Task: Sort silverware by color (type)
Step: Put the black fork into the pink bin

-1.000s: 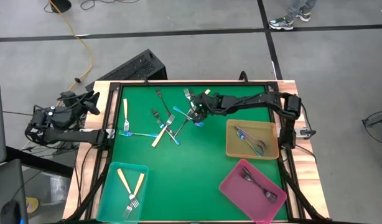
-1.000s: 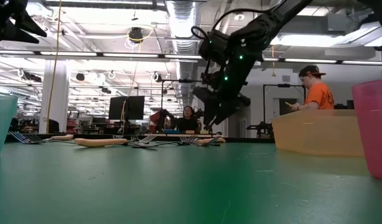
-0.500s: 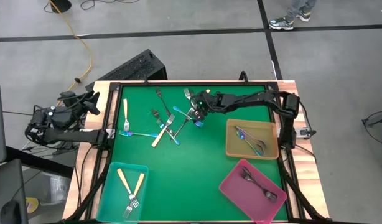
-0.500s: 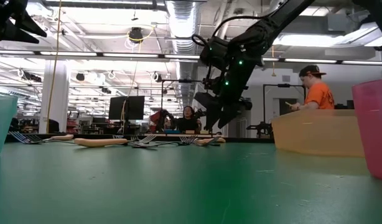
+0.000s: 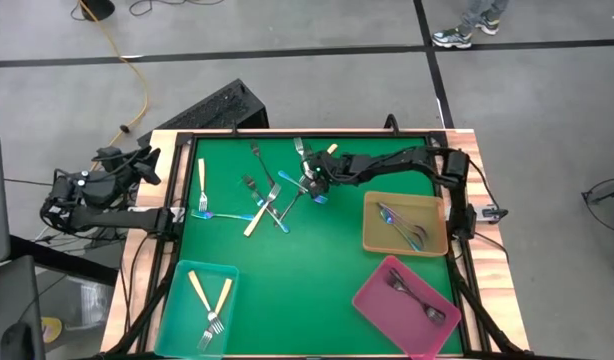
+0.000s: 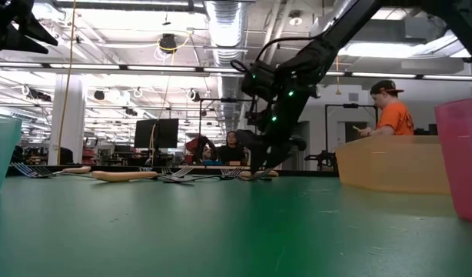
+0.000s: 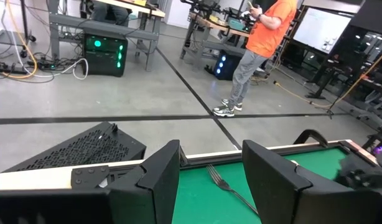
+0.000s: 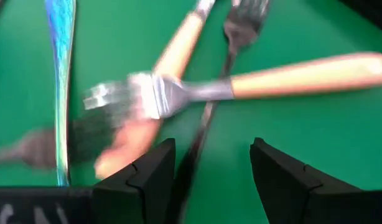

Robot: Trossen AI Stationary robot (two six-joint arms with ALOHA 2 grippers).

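Loose silverware lies on the green mat [image 5: 317,260]: cream-handled, dark and iridescent blue forks, several crossed in a pile [image 5: 277,200]. My right gripper [image 5: 309,186] hovers open just over that pile. In the right wrist view its fingers [image 8: 152,177] stand on either side of a dark fork [image 8: 200,134], which lies under a cream-handled fork [image 8: 290,74]; a blue fork [image 8: 60,62] lies beside them. My left gripper [image 7: 209,186] waits open, off the table's left edge.
A teal tray [image 5: 177,290] at the near left holds cream-handled forks. A tan tray [image 5: 372,235] at the right holds iridescent ones, and a pink tray [image 5: 372,295] at the near right holds dark ones. A person [image 6: 390,108] stands beyond the table.
My right gripper has come down toward the pile of forks and edged a little toward the table's left edge, staying open. The forks have not moved.
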